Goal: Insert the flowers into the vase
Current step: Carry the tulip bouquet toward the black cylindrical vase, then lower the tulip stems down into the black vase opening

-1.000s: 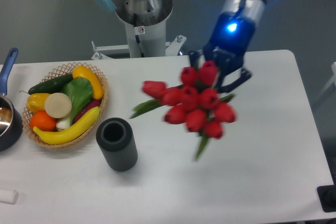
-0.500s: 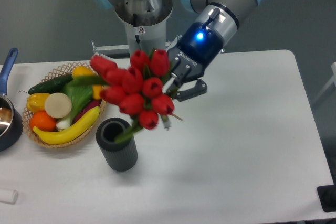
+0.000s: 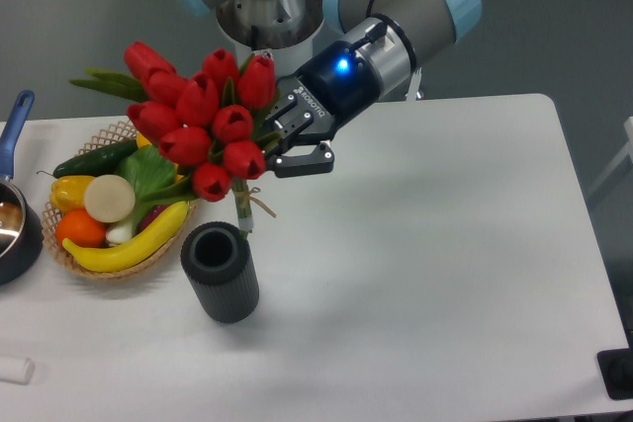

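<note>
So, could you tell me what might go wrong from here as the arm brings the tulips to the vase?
1. The stem ends sit beside the vase mouth's rim, not clearly over it; lowering now could catch the rim and tip the vase.
2. The flowers overhang the basket; their leaves could brush the fruit.
3. The gripper holds the bunch tilted, so stems may splay.

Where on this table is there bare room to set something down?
The right half of the table is bare, from the vase to the far edge. The front strip is bare too. The left is crowded: basket, pot, and flowers overhead.
</note>
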You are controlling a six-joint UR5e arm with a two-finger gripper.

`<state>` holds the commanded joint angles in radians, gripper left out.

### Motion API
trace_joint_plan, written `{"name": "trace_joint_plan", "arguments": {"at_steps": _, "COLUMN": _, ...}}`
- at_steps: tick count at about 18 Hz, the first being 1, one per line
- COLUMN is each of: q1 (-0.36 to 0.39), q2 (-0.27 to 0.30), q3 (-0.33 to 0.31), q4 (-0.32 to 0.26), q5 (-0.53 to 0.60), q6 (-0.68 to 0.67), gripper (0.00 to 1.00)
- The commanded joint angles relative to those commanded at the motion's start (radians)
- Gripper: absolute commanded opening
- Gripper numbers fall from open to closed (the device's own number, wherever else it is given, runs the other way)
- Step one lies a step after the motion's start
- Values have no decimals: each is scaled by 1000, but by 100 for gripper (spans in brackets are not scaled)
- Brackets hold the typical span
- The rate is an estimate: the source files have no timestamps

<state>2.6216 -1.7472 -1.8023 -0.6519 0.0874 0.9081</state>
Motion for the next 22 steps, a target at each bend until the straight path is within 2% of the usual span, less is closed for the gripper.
{"name": "trace_joint_plan", "arguments": {"at_steps": 7, "q1": -26, "q2": -25, "q3": 1, "q4": 0, "q5": 2, "q6": 6, "gripper": 24}}
{"name": "trace_joint_plan", "arguments": {"at_steps": 13, "q1": -44, "q2": -75, "q3": 3, "q4": 2, "q5": 3, "q6": 21, "gripper": 25}}
{"name": "trace_joint_plan", "arguments": {"at_steps": 18, "q1": -55, "q2": -84, "q3": -12, "q4": 2, "q5": 9, "q6": 23, "gripper": 25}}
{"name": "trace_joint_plan", "arguments": {"at_steps": 22, "q1": -69, "q2": -94, "q3": -44, "q4": 2, "q5": 12, "q6": 92, "gripper": 25}}
